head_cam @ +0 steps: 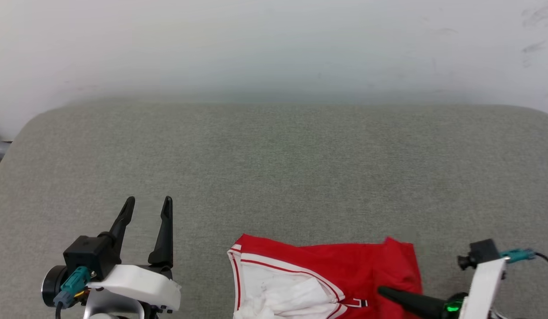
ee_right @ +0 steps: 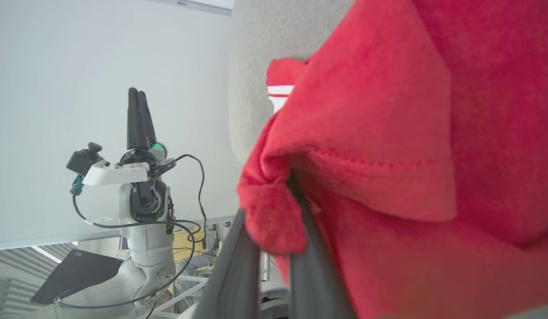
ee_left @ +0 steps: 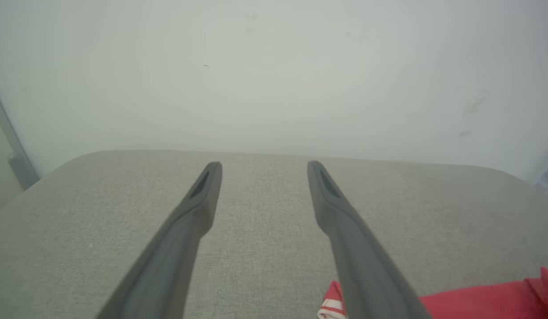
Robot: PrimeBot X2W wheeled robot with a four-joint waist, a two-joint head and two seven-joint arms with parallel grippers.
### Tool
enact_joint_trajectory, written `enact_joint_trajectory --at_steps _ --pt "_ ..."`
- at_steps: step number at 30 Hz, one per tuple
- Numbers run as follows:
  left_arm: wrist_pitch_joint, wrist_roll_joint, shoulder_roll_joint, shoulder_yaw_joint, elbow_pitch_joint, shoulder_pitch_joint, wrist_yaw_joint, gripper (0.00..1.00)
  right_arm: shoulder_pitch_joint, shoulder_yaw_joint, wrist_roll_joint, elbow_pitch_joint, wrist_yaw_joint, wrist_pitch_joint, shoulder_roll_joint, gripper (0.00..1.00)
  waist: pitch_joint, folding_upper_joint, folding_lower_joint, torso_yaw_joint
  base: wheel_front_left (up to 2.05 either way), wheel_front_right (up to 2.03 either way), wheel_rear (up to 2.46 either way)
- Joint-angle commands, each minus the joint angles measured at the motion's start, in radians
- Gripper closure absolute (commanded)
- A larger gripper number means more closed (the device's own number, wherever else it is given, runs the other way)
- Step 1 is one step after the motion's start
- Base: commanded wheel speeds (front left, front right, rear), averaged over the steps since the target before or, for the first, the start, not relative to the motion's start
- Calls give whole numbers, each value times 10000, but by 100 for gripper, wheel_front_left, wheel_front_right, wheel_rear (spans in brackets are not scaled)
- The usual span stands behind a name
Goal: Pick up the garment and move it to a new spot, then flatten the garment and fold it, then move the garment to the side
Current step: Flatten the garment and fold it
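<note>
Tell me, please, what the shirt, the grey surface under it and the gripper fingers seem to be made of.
Shirt: apparently soft knit fabric, matte red with white trim; it bunches, and a stitched hem shows.
Surface: probably woven upholstery cloth, matte grey; a fine weave shows, and the corners are rounded.
Fingers: likely hard plastic, perhaps rubber-coated, dull dark grey; smooth moulded shape.

White shells [head_cam: 136, 283], blk pincer fingers [head_cam: 164, 230], teal plugs [head_cam: 73, 281], cables [head_cam: 547, 260].

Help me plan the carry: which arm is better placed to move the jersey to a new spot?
Right. The right gripper is shut on a fold of the red jersey; the left gripper stands open over bare grey cushion, apart from the cloth.
</note>
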Motion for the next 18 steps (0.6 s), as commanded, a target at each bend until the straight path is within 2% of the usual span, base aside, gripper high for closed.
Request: enact_joint_trajectory --at_steps 1,6,11,18 --pt "8 28 10 -11 -21 -164 -41 0 3 313 281 19 -7 -194 26 100 71 0 0 133 0 0 0" --pt "5 64 -51 -83 -40 -379 -96 0 -252 2021 1423 278 -7 -1171 27 100 318 0 0 491 0 0 0" --pt "-65 102 -155 -157 -4 -584 -138 0 -716 3487 1937 594 -7 -2258 27 100 693 0 0 816 0 0 0" --pt "-220 152 -346 -234 147 -882 -254 0 -1364 4477 1862 1116 -7 -3306 24 100 1275 0 0 1100 0 0 0"
